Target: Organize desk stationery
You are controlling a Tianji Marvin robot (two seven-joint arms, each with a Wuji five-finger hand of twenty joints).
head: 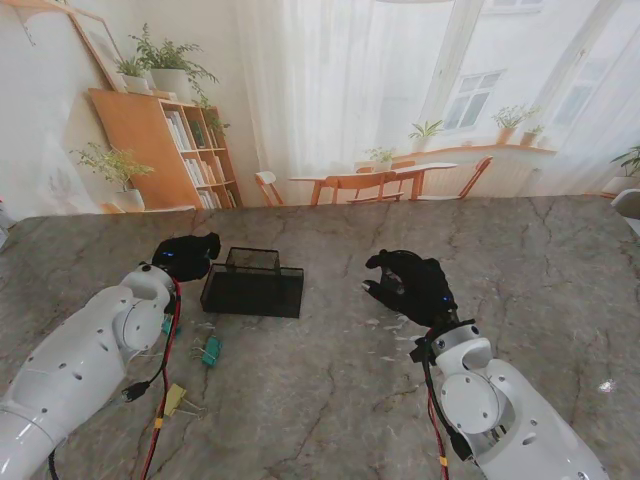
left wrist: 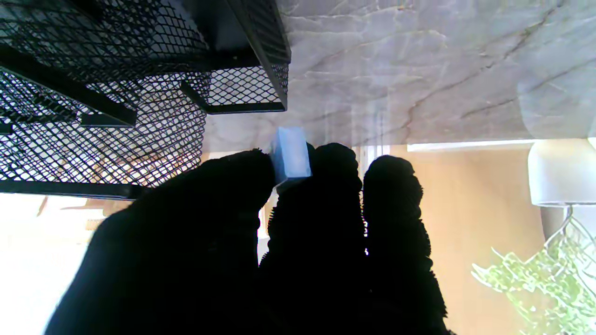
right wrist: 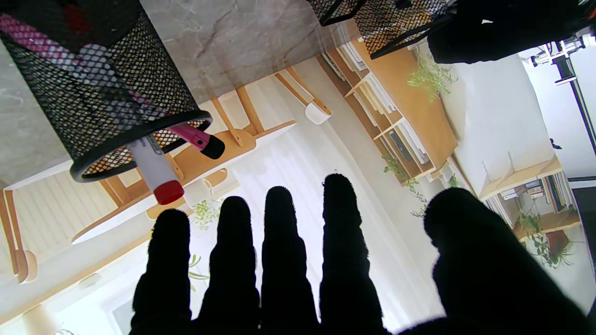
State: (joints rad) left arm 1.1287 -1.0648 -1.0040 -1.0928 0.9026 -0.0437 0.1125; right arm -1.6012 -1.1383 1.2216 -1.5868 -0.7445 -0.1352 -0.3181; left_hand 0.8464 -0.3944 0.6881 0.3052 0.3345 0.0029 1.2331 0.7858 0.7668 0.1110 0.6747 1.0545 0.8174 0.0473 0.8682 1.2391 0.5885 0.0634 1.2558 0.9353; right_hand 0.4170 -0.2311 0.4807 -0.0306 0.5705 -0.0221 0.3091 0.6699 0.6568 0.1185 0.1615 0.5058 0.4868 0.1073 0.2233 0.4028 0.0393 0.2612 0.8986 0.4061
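Black mesh organizer [head: 252, 290] on the marble table [head: 330, 400], my left hand [head: 186, 256] at its left end.

My left hand pinches a small pale blue block [left wrist: 291, 158] between fingertips [left wrist: 233, 177], just beside the organizer's mesh wall. My right hand [head: 408, 284] hangs over the table to the organizer's right, fingers [right wrist: 279, 232] spread and holding nothing. Its wrist view shows a mesh pen cup [right wrist: 93, 93] with markers. A teal binder clip [head: 211, 350] and a yellow one [head: 174, 399] lie on the table nearer to me.
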